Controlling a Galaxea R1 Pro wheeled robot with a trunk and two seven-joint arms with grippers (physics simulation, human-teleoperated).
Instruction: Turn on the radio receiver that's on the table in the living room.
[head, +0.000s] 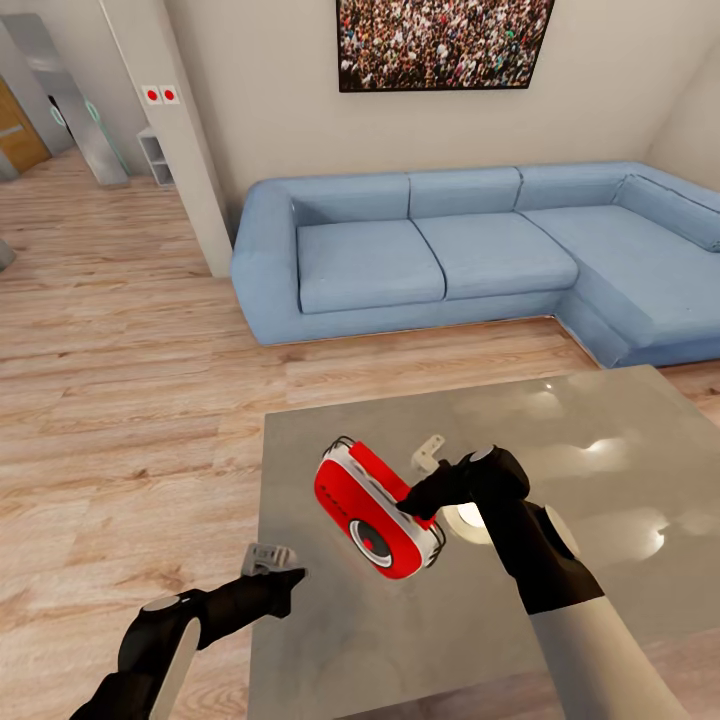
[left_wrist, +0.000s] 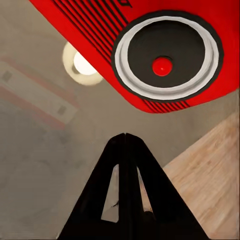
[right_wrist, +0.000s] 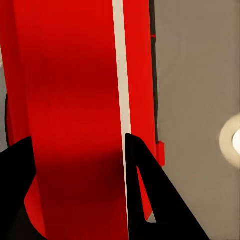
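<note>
The red radio receiver (head: 372, 508) is held tilted above the grey table (head: 600, 500), its round dial (head: 370, 541) facing up and toward me. My right gripper (head: 413, 507) reaches its right side; in the right wrist view the fingers (right_wrist: 150, 200) straddle the red body (right_wrist: 75, 100), shut on it. Near the table's left edge my left gripper (head: 292, 580) is shut and empty, its tip pointing at the radio from just short of it. In the left wrist view the joined fingertips (left_wrist: 124, 137) sit below the dial (left_wrist: 162, 65).
A blue L-shaped sofa (head: 440, 250) stands behind the table under a framed crowd photo (head: 445, 40). Light wood floor (head: 120, 400) lies to the left. A wall corner (head: 190, 150) rises at the back left. A lamp reflection (head: 468, 518) glints beside the radio.
</note>
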